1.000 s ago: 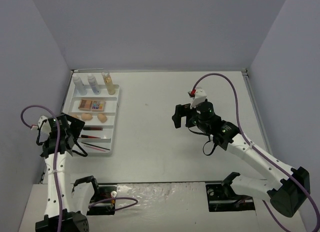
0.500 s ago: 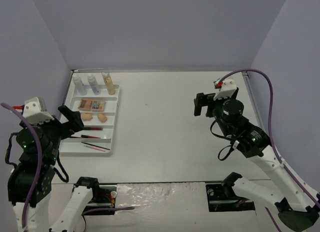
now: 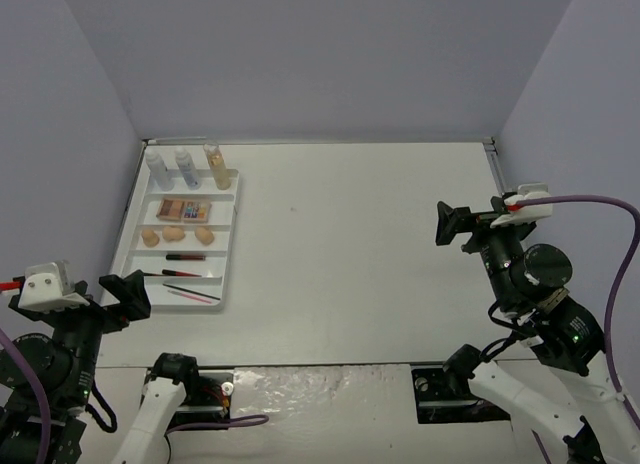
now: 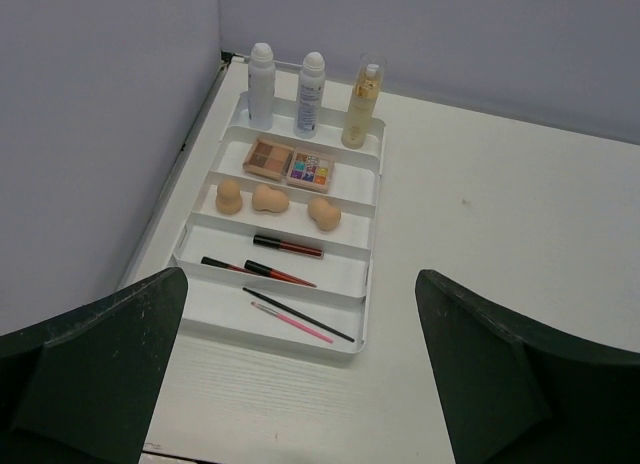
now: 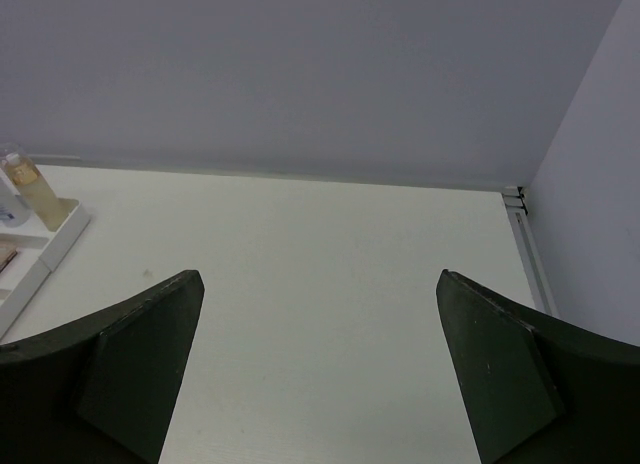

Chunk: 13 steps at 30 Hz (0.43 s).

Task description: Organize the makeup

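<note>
The makeup lies sorted in a white slotted tray (image 3: 228,246) at the table's left. In the left wrist view, two white bottles (image 4: 261,84) and an amber bottle (image 4: 363,106) stand in the back slot. Then come two eyeshadow palettes (image 4: 289,163), three peach sponges (image 4: 269,198), red/black pencils (image 4: 288,246) and thin brushes (image 4: 296,315). My left gripper (image 3: 122,296) (image 4: 300,282) is open and empty, raised high at the near left, looking down on the tray. My right gripper (image 3: 458,225) (image 5: 320,279) is open and empty, high over the table's right side.
The left wall runs close along the tray (image 4: 366,284). A metal rail (image 5: 522,200) runs along the right wall from the back corner. The amber bottle (image 5: 27,187) and a tray corner (image 5: 55,231) show at the left edge of the right wrist view.
Both arms have pulled back and risen. The left gripper moved from beside the tray toward the near left corner. The right gripper moved from the table's middle to the right.
</note>
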Motion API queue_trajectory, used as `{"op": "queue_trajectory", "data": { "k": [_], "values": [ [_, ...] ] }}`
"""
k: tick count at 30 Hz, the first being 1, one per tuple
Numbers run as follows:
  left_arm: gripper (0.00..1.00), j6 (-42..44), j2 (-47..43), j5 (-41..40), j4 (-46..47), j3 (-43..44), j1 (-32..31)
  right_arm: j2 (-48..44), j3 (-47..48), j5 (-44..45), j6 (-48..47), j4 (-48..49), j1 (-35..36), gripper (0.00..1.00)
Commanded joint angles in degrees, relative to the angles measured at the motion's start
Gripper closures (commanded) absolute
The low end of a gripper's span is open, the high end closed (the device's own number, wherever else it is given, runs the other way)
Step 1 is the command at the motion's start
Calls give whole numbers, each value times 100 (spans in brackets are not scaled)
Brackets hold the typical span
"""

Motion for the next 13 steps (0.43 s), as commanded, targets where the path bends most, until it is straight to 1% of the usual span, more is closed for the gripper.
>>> {"op": "queue_trajectory", "data": {
  "k": [1, 8, 13],
  "values": [
    [3, 119, 95, -199, -131, 161, -16, -44, 146, 75, -26, 174, -12, 0],
    [3, -263, -21, -92, -201, 113, -16, -163, 177, 0, 31, 37, -12, 0],
    [3, -328, -23, -76, -226, 116, -16, -251, 179, -125, 114, -4, -12, 0]
  ]
}}
